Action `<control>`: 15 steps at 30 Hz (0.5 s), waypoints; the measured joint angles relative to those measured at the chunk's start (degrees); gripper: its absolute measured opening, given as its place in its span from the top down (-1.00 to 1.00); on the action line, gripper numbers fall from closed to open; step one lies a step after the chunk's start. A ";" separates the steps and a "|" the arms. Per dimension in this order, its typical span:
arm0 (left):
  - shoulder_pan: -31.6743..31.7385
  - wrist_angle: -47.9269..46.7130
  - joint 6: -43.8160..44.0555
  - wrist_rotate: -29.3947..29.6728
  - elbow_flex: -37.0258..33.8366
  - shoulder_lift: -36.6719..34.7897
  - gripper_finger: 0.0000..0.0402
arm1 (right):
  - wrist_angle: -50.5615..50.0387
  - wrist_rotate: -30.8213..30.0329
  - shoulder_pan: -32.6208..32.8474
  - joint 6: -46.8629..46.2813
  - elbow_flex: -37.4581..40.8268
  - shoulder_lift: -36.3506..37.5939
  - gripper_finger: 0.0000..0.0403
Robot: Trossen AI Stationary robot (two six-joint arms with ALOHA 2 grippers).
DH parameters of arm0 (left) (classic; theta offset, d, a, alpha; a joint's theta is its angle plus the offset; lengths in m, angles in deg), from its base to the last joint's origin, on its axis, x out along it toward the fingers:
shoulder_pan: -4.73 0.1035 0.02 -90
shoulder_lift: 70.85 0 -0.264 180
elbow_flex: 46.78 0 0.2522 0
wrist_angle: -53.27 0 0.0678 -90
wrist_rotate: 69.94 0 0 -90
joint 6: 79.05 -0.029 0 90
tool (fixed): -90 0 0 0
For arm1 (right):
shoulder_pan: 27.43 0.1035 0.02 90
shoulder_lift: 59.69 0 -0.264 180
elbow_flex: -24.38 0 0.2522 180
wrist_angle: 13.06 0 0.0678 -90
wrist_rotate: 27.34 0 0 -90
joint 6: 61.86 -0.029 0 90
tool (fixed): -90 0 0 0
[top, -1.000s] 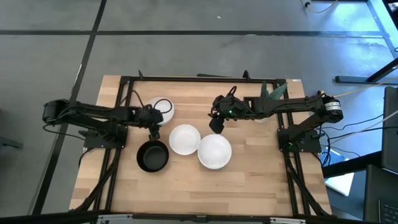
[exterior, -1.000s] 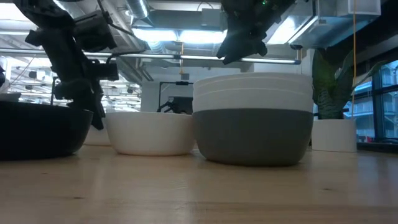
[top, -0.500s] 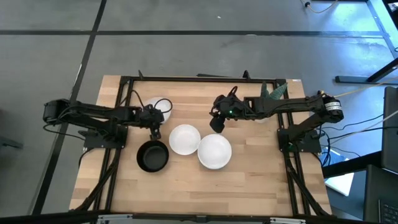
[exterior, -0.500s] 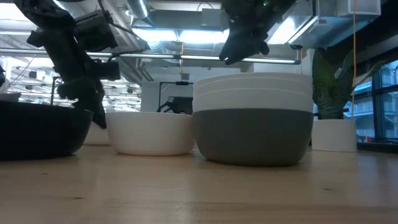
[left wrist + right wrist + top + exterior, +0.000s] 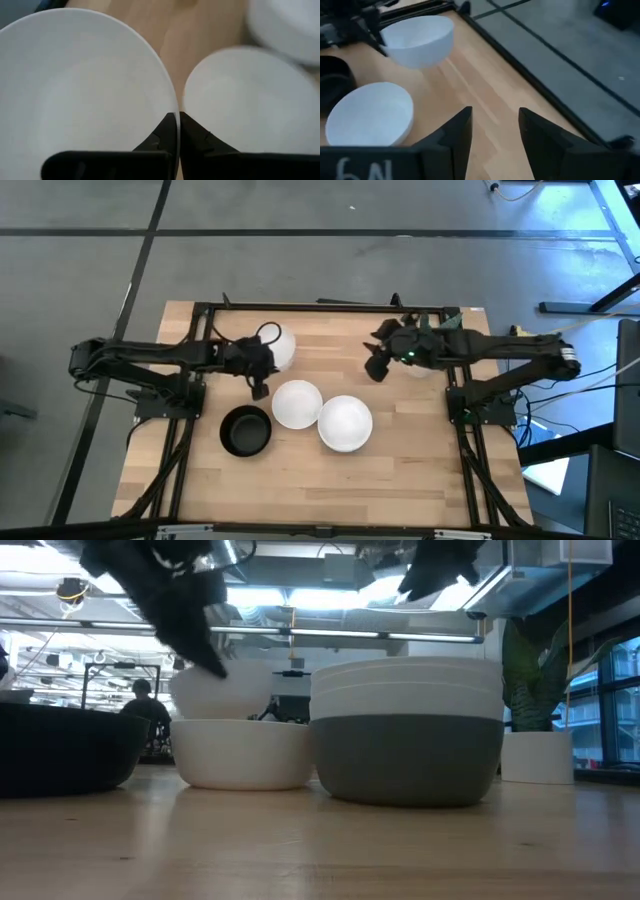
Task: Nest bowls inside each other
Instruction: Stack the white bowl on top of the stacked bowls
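Left claw [image 5: 178, 131]: fingers pressed together on the rim of a white bowl [image 5: 277, 345], one finger inside the wall and one outside. The low view shows this carried bowl [image 5: 222, 690] clear of the surface, hanging above and partly behind a second white bowl [image 5: 243, 753] that rests on the wood. Just beyond the claw, that single white bowl [image 5: 297, 404] is the nearest open receiver. Next to it, farther from the claw, stands the stack [image 5: 406, 730]: white bowls seated in a dark grey one. The black bowl [image 5: 246, 430] sits alone beside and below the claw.

Right claw [image 5: 495, 131]: fingers spread, holding nothing, raised at the far side of the surface [image 5: 400, 490], well apart from the bowls.

Assessment: the step in hand is carrying one white bowl for nesting. The next move calls for centring it over the single white bowl, lowering level, then parting the fingers.
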 joint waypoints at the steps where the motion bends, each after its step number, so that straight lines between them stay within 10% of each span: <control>1: -0.33 0.01 -0.29 -0.77 0.98 0.00 0.99 | -0.90 -1.25 0.57 -0.78 0.00 0.90 0.20; 15: -10.03 3.21 -4.02 -5.81 11.72 4.44 1.00 | 13.82 -8.94 6.57 -11.61 22.35 16.53 0.20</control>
